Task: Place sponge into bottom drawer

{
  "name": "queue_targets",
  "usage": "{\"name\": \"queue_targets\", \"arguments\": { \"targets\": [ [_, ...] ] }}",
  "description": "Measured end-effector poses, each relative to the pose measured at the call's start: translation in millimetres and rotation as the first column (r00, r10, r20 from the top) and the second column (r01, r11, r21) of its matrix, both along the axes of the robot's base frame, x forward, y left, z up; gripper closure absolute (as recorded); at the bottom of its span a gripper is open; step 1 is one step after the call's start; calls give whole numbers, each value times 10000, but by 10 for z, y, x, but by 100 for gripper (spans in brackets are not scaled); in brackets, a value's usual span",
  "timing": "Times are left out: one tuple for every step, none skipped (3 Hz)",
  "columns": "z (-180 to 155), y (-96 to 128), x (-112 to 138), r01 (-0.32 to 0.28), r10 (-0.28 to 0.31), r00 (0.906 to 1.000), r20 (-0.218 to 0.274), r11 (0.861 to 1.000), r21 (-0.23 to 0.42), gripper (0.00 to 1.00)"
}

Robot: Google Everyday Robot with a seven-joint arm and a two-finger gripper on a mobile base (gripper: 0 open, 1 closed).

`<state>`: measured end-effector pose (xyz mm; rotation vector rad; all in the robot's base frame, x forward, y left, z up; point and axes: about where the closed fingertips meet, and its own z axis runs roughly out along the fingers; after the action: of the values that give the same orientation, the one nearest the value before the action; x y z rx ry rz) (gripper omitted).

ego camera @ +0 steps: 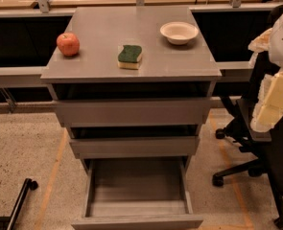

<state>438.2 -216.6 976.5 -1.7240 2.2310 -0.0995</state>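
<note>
A: Camera view, sponge location?
B: Green-topped yellow foam sponge (130, 56) lies on grey cabinet top (107, 32), awaiting pickup. Bottom grey drawer (137, 195) stands pulled out to receive it.
A: Gripper (275, 97)?
B: Probably the pale shape at the right edge, well apart; fully open.

On the cabinet top (102, 28), the sponge (130, 56) lies near the front edge, about midway across. The apple (67, 44) sits at its 9 o'clock and the bowl (179, 32) at its 2 o'clock, each well apart from it. Beneath the top, the two upper drawers (131, 111) stack above the bottom drawer (136, 221), which juts out toward 6 o'clock. The gripper (275, 97) hangs beside the cabinet at the sponge's 3 o'clock, above a chair (241, 169).
</note>
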Motion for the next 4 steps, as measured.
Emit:
{"name": "queue_targets", "arguments": {
  "targets": [
    [0, 0, 0, 0, 0, 10000, 2, 10000, 0, 0],
    [-36, 58, 288, -147, 144, 9999, 81, 9991, 386, 0],
    [-89, 284, 867, -525, 505, 9984, 245, 9948, 874, 0],
    [-78, 264, 818, -479, 458, 9986, 274, 9954, 833, 0]
  ]
}}
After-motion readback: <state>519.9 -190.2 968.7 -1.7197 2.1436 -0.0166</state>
